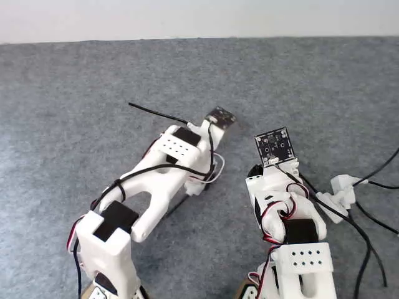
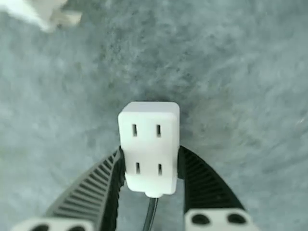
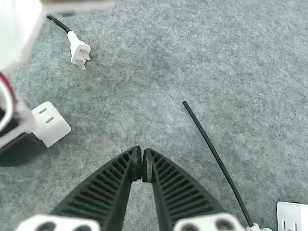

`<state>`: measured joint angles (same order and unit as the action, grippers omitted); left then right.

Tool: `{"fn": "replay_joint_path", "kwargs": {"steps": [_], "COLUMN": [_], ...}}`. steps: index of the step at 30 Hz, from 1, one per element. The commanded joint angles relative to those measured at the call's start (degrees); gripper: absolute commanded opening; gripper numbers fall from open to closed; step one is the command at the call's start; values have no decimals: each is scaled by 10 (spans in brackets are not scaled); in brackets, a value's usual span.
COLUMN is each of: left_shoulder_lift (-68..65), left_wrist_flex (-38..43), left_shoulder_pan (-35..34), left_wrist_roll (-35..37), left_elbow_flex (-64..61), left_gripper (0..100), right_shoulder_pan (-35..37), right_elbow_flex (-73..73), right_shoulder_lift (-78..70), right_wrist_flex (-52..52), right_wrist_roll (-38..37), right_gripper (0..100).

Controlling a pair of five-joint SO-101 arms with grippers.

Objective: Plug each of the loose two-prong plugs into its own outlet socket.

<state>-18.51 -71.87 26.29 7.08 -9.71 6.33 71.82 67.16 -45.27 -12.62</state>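
White outlet block (image 2: 148,127) sat clamped in the left end effector (image 2: 150,159), slots facing its wrist camera. Empty right end effector (image 3: 142,162) pinched closed. Beyond it lay a loose two-prong plug (image 3: 79,52); best gripped by its body, prongs square to the slots. Grey felt tabletop (image 1: 68,93); pale wall (image 1: 187,18) behind.

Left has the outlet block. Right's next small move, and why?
Probably open the right gripper and bring it to the loose plug: its jaws are shut on nothing, the plug lies free on the carpet, and the left gripper holds the outlet block with both sockets empty.
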Motion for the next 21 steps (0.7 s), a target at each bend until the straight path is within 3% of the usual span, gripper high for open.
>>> {"fn": "replay_joint_path", "kwargs": {"steps": [1,4,6,18,21], "left_shoulder_lift": [4,4,4,-58,-118], "left_wrist_flex": [-56,-75,-72,-38,-56], "left_shoulder_pan": [5,6,9,-3,-15], "left_wrist_roll": [193,305,342,349,310], "left_elbow_flex": [59,76,84,95,141], "left_gripper": [13,13,13,14,14], "right_shoulder_pan": [-3,-3,-4,-3,-3], "right_elbow_flex": [-7,-7,-7,-7,-7], "right_shoulder_lift": [10,10,10,10,10], "right_wrist_flex": [7,7,7,7,7], "right_wrist_roll": [-8,-8,-8,-8,-8], "right_gripper": [9,9,9,9,9]}}
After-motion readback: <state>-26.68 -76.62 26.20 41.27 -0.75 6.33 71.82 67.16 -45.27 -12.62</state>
